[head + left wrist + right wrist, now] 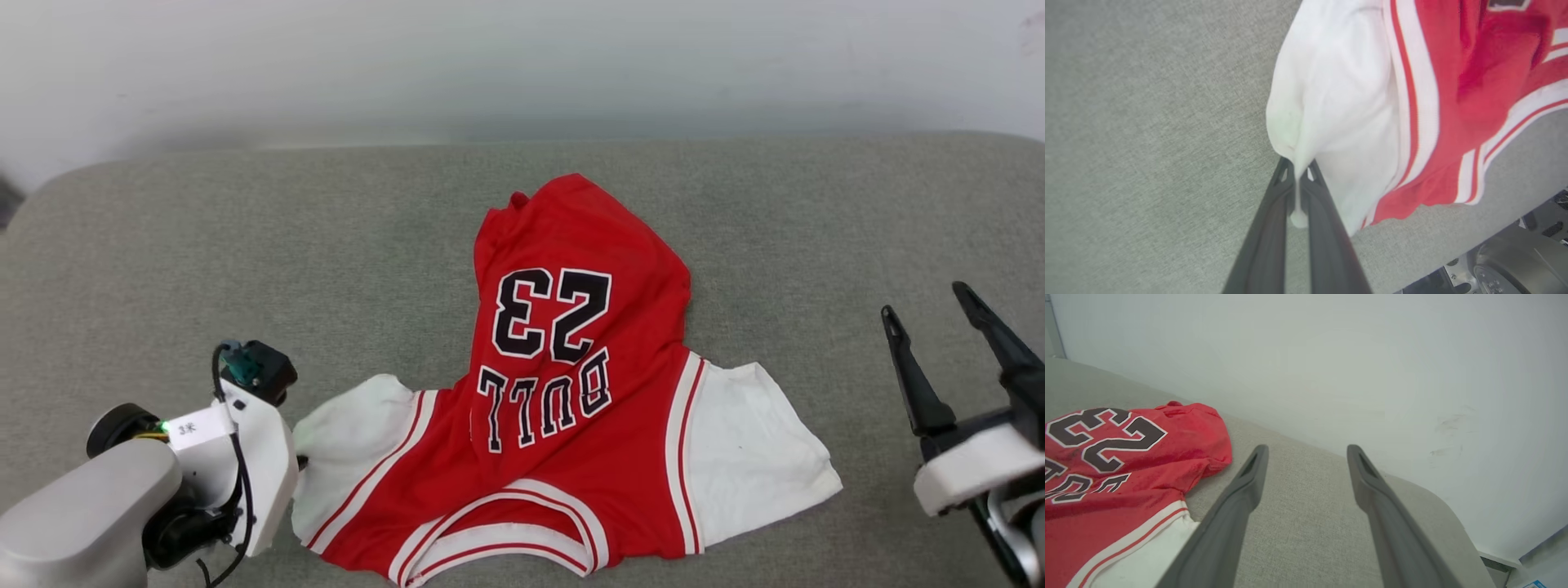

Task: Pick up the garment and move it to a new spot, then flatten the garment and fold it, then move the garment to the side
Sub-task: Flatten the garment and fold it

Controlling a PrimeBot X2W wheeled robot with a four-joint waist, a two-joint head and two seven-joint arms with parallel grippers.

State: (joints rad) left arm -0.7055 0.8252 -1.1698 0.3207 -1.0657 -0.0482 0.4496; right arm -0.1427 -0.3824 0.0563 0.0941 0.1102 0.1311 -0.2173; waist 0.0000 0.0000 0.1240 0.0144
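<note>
The garment [571, 392], limp and light, is lying crumpled on the grey cushion [245, 245], left gripper [1299, 165] pinching one white sleeve [1331, 102] at its edge, right gripper [924, 300] hovering open near the other sleeve [751, 441], likely the next hold.

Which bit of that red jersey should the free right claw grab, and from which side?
The white sleeve on the robot's right, at its outer edge, coming in from the right. It lies spread flat toward the open right gripper, and the left gripper pinches the opposite sleeve, so pulling apart should probably flatten the jersey.
</note>
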